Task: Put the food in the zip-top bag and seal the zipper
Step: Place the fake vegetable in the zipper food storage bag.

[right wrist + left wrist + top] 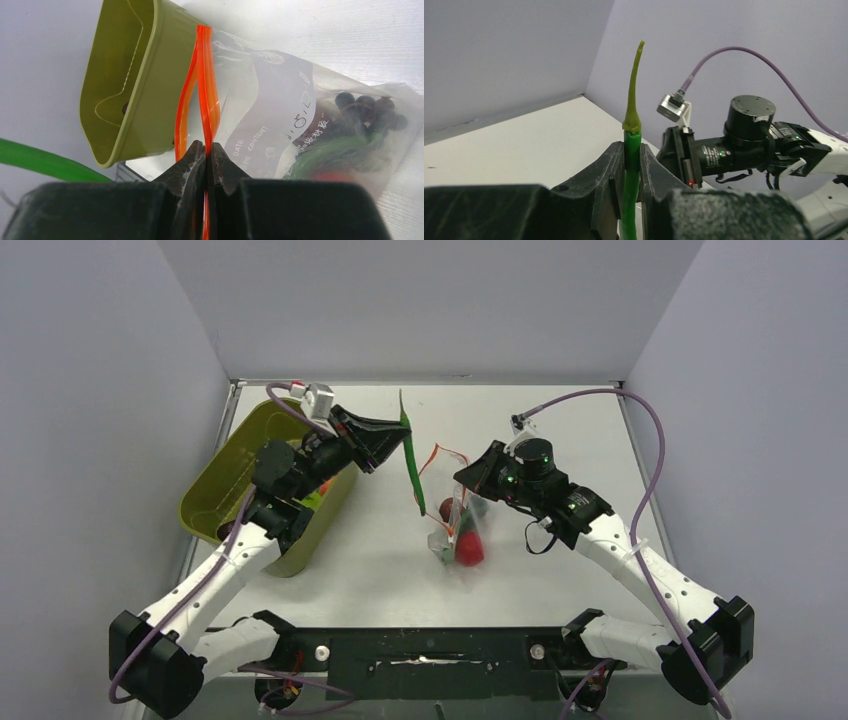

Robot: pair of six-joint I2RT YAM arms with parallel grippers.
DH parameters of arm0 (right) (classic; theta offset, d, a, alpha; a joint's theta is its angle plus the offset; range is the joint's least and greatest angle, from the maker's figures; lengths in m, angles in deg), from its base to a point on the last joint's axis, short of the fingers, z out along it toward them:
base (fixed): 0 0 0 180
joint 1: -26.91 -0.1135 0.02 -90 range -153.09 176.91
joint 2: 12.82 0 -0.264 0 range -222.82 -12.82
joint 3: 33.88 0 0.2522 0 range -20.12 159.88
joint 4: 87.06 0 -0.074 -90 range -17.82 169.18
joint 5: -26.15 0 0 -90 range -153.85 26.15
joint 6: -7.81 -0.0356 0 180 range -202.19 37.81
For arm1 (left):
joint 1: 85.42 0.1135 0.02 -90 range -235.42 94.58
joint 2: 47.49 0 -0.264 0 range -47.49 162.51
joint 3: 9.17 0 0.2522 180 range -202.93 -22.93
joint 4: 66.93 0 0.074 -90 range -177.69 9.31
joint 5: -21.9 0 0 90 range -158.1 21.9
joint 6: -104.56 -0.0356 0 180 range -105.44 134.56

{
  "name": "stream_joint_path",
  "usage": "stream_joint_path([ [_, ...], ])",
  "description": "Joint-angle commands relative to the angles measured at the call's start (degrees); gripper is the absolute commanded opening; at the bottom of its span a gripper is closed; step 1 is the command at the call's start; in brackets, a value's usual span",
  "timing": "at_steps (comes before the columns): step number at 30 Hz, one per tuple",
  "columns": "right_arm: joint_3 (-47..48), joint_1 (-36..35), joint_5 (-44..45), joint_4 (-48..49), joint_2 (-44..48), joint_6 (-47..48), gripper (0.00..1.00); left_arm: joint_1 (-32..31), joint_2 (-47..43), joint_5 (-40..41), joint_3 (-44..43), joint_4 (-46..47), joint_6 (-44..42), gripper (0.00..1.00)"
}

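Observation:
My left gripper (390, 443) (632, 155) is shut on a long green chili pepper (412, 460) (632, 135) and holds it in the air between the tub and the bag, its tip hanging close to the bag's mouth. My right gripper (466, 478) (206, 148) is shut on the orange-red zipper strip (206, 85) of the clear zip-top bag (455, 525) (280, 105), holding its mouth up and apart. Inside the bag lie a red round piece (468, 548), a dark purple grape bunch (370, 112) and a green piece (325, 150).
An olive-green plastic tub (240, 475) (125, 75) stands at the left under my left arm, with some small pieces in it. The white walls close in the table at the back and both sides.

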Motion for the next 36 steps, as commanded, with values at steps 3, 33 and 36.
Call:
stream_joint_path([
  [3, 2.26, -0.6, -0.2, 3.4, 0.89, 0.38, 0.0, -8.33, 3.52, 5.23, -0.24, 7.02, 0.99, 0.01],
  [33, 0.12, -0.66, -0.19, 3.58, 3.33, 0.13, 0.0, -13.7, 6.79, 10.36, -3.57, 12.4, -2.96, 0.0],
  [36, -0.34, -0.64, 0.17, 3.33, 3.93, 0.06, 0.0, -13.69, 6.13, 10.88, -3.73, 12.1, -3.4, 0.0],
])
